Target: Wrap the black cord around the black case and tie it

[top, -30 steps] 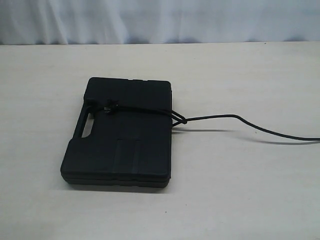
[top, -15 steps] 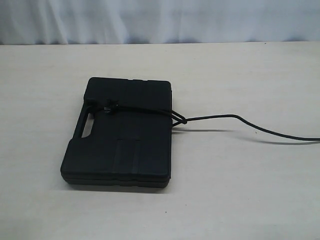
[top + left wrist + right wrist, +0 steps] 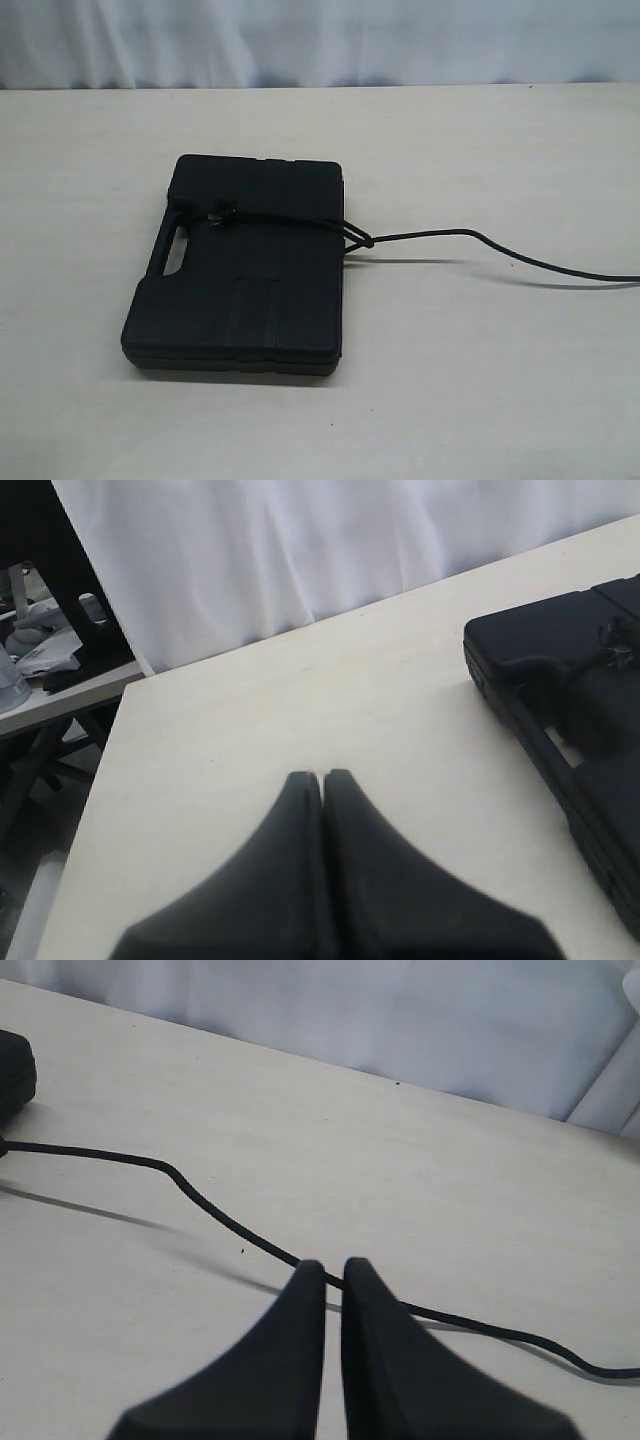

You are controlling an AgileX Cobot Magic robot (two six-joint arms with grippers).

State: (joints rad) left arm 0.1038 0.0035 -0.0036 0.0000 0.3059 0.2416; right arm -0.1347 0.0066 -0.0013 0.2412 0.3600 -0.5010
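Note:
The black case [image 3: 240, 270] lies flat on the table, left of centre, handle slot facing left. The black cord [image 3: 450, 233] crosses its top, with a fuzzy tuft [image 3: 218, 215] near the handle and a knot [image 3: 362, 241] at the case's right edge. From there it trails right, off the picture. Neither gripper shows in the exterior view. My left gripper [image 3: 322, 775] is shut and empty over bare table, well apart from the case [image 3: 580, 710]. My right gripper [image 3: 333, 1263] is shut apart from a sliver of gap, holding nothing. The cord [image 3: 200, 1200] runs across the table just past its fingertips.
A pale wooden table [image 3: 480, 380] carries everything, with a white curtain [image 3: 320, 40] behind it. The left wrist view shows the table's edge [image 3: 105, 760] and clutter on another surface [image 3: 40, 650] beyond it. A corner of the case [image 3: 15, 1065] shows in the right wrist view.

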